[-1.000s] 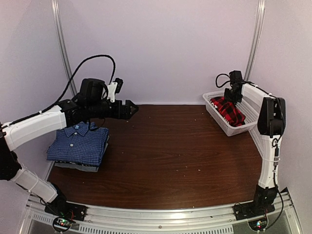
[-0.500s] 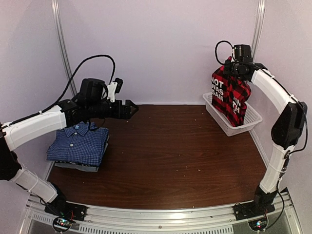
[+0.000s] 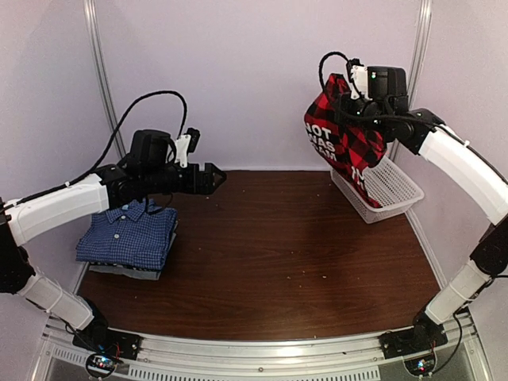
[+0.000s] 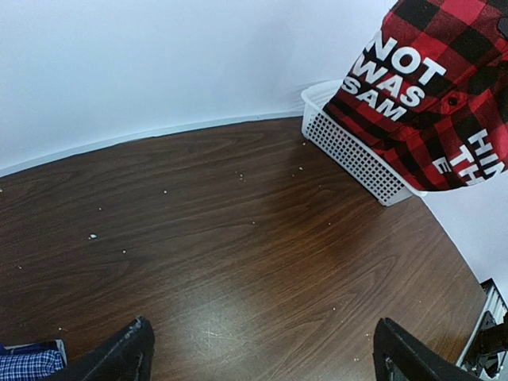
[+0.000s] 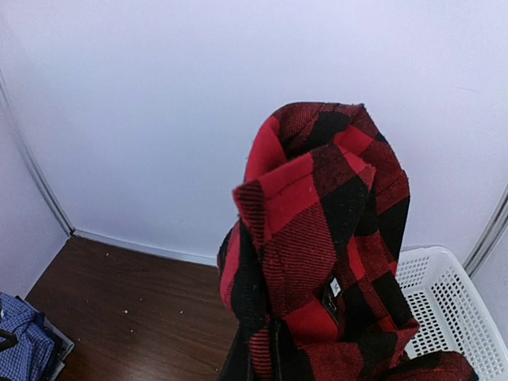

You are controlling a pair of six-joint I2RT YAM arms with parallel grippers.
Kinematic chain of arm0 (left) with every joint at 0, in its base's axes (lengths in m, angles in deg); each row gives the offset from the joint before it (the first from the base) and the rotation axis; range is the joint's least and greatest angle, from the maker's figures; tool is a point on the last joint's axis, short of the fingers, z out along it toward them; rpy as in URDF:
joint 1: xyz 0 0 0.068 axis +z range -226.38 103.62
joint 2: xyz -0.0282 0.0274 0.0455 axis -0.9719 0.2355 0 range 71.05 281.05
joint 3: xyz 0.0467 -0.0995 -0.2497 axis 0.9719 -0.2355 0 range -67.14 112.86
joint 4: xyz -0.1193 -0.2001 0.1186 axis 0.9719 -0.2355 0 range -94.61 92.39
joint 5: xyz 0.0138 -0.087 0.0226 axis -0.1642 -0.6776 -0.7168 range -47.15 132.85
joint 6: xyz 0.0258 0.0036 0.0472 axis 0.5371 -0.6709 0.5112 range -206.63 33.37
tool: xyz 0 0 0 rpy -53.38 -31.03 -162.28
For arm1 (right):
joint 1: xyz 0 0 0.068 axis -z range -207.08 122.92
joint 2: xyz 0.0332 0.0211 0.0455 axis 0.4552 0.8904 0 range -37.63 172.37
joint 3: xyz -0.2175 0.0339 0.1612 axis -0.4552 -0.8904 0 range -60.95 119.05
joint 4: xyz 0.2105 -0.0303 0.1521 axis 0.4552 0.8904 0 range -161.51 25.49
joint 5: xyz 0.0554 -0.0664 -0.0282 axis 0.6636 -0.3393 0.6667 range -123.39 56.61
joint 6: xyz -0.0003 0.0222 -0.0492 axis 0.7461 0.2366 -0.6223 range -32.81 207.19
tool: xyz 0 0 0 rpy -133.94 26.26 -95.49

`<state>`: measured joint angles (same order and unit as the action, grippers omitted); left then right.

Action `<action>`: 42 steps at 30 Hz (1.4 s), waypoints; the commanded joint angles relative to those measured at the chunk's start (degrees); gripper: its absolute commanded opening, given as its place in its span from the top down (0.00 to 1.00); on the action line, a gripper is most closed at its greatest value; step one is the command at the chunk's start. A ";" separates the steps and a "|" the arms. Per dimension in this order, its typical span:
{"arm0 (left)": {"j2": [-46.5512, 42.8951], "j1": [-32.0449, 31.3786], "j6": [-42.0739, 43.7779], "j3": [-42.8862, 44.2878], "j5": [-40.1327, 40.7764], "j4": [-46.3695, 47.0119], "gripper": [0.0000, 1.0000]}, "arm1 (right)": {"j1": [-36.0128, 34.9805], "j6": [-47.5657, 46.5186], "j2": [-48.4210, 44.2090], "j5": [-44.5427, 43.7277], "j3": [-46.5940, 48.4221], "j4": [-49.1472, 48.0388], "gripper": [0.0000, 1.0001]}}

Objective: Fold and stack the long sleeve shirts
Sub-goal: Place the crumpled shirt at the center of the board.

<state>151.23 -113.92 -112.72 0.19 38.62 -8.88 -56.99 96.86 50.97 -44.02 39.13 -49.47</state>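
Note:
My right gripper (image 3: 343, 89) is shut on the red-and-black plaid shirt (image 3: 343, 143) and holds it high above the white basket (image 3: 393, 186); the shirt hangs down with white lettering showing. In the right wrist view the shirt (image 5: 317, 254) fills the middle of the frame and hides the fingers. It also shows in the left wrist view (image 4: 432, 95). The blue checked shirt (image 3: 127, 234) lies folded at the left on top of a grey one (image 3: 131, 271). My left gripper (image 3: 214, 178) is open and empty, hovering above the table right of the stack; its fingertips (image 4: 127, 357) are wide apart.
The white mesh basket stands at the back right against the wall, also seen in the left wrist view (image 4: 357, 155). Bare brown wooden table (image 3: 278, 246) lies between the stack and the basket. Walls enclose the back and both sides.
My right gripper has lifted the plaid shirt out of the basket, up and to the left. The left arm has not moved.

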 commanded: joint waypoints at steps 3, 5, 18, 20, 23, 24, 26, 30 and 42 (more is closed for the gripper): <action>-1.58 0.27 -0.92 -1.59 -0.17 3.40 0.02 | -8.05 -4.91 -1.66 -5.56 -0.50 -1.43 1.00; -1.61 0.27 -0.98 -1.54 0.00 3.37 0.02 | -9.54 -5.96 -1.76 -6.83 2.01 -1.32 1.00; -1.81 0.27 -1.42 -1.54 0.55 3.67 0.02 | -13.16 -15.32 -1.46 -5.02 14.75 -8.19 1.00; -2.18 0.27 -1.42 -1.67 1.03 3.49 0.02 | -13.85 -15.59 -1.05 -3.64 14.16 -8.21 1.00; -2.54 0.27 -1.42 -1.77 1.66 3.26 0.02 | -15.88 -16.54 -0.18 -4.52 13.34 -7.57 1.00; -2.64 0.27 -1.42 -1.64 1.88 3.06 0.02 | -16.48 -16.77 0.02 -5.24 13.27 -7.59 1.00; -2.81 0.27 -1.30 -1.30 2.18 2.71 0.02 | -17.19 -17.51 0.20 -6.47 13.25 -8.49 1.00; -2.93 0.27 -1.00 -0.46 2.46 2.34 0.02 | -17.44 -19.03 0.59 -8.35 16.69 -10.36 1.00; -3.45 0.27 -1.61 -1.65 2.99 2.54 0.02 | -17.46 -19.82 1.51 -6.58 11.10 -14.24 1.00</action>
<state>149.35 -113.92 -114.03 -1.19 40.72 -8.13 -74.21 78.28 52.39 -49.92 53.00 -58.43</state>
